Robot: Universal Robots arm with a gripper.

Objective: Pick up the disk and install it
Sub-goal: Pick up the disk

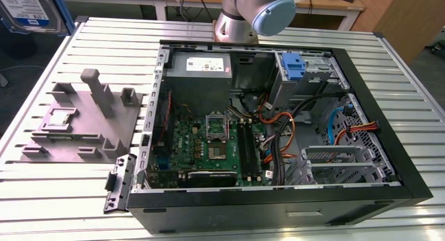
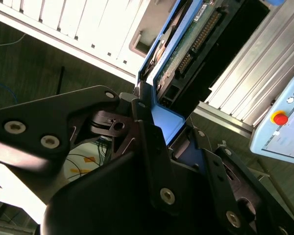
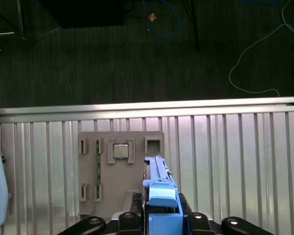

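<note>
Bright even light; glare on table [image 3: 235, 105]

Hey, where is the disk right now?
The disk sits in the exterior view's upper left corner, clamped in the gripper; the first wrist view shows it above the grey fixture on the table.

1. The disk [image 1: 26, 9] is silver-grey with a white-and-blue label and a blue bracket. In the second wrist view its circuit board [image 2: 183, 51] is green.
2. The pincer [image 2: 161, 120] is matt black with silver screw heads.
3. The surface [image 1: 399, 90] is silver, striped by parallel grooves.
4. The computer case [image 1: 278, 212] is black outside and grey metal inside, with a green motherboard [image 1: 208, 147] and orange cables [image 1: 278, 129].
5. The upright carrier [image 1: 295, 69] is blue, and the power supply [image 1: 198, 66] is grey with a white label.
6. The parts fixture [image 1: 83, 121] is plain grey.
7. The floor [image 3: 88, 58] is dark grey carpet, crossed by a blue cable [image 3: 161, 22] and a white cable [image 3: 257, 58].
8. The button [image 2: 280, 118] is red on yellow.
</note>
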